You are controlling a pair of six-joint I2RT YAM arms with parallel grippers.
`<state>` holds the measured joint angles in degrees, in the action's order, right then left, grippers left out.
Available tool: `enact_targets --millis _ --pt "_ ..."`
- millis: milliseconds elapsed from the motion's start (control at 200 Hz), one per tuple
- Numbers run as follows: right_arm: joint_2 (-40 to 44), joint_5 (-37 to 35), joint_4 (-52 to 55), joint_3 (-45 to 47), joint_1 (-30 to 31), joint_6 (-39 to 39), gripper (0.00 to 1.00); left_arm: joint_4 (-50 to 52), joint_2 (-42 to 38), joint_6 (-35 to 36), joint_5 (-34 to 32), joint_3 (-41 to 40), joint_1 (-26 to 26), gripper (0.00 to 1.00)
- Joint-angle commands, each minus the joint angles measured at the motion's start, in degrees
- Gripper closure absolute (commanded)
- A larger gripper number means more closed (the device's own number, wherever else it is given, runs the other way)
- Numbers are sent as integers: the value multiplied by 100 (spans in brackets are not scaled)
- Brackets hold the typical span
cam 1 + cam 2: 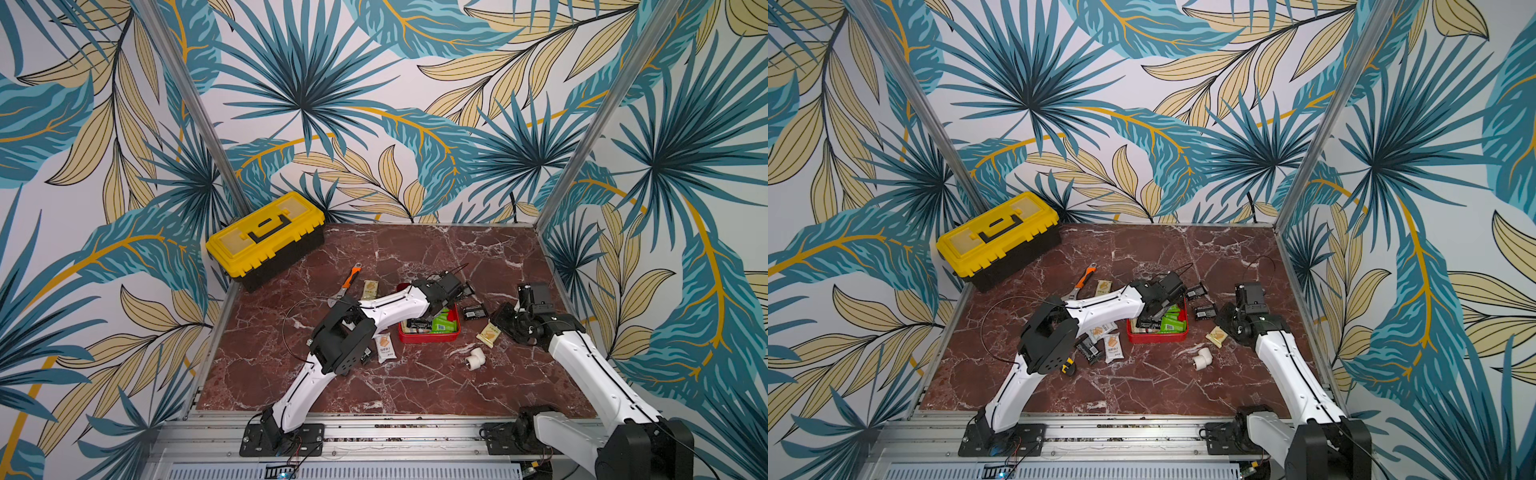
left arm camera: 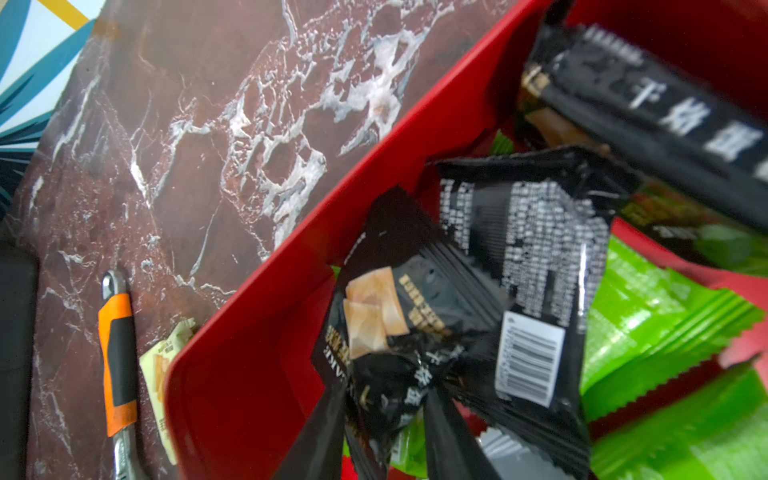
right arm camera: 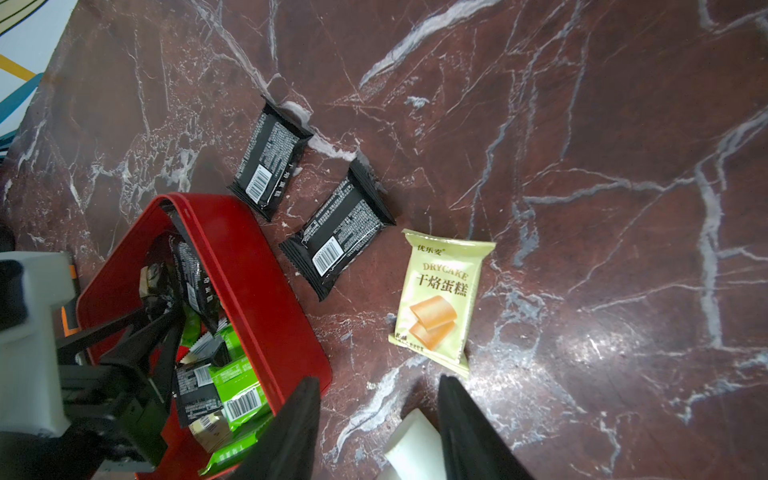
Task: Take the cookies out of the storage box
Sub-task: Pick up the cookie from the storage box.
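Left wrist view: left gripper pinches a black cookie packet in the red box, best lifted straight up; right gripper hangs open.

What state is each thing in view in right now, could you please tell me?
storage box, open-topped, holding green and black cookies.
toolbox, lid shut.
left gripper, shut on a black packet inside the storage box.
right gripper, open, empty.

Shallow red storage box mid-table, black and green cookies heaped inside, loose packets flat around it.
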<state>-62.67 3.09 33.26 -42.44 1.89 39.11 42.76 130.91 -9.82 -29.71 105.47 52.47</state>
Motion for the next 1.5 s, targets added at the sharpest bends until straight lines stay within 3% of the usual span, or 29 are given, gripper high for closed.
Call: enact_targets --millis 0,180,591,1022,1397,1442,1492 --pt "-32 66 111 -53 0 -96 49 -113 66 33 -131 292 -9 71" --pt "-83 112 113 -70 -2 -130 49 -102 3 9 -98 333 -7 81" --pt "-53 139 127 -81 -4 -153 49 -101 -617 -359 100 -67 68 91" --pt "118 422 179 -202 -2 -257 49 -313 -2925 -1574 -58 -2483 148 92" --pt "80 573 129 -298 70 -278 49 265 -4578 -2654 73 -4500 -434 92" --pt "51 600 129 -327 87 -309 49 190 -4734 -2671 150 -4601 -450 89" --pt "12 619 154 -390 128 -365 49 11 -4908 -2687 338 -4653 -457 78"
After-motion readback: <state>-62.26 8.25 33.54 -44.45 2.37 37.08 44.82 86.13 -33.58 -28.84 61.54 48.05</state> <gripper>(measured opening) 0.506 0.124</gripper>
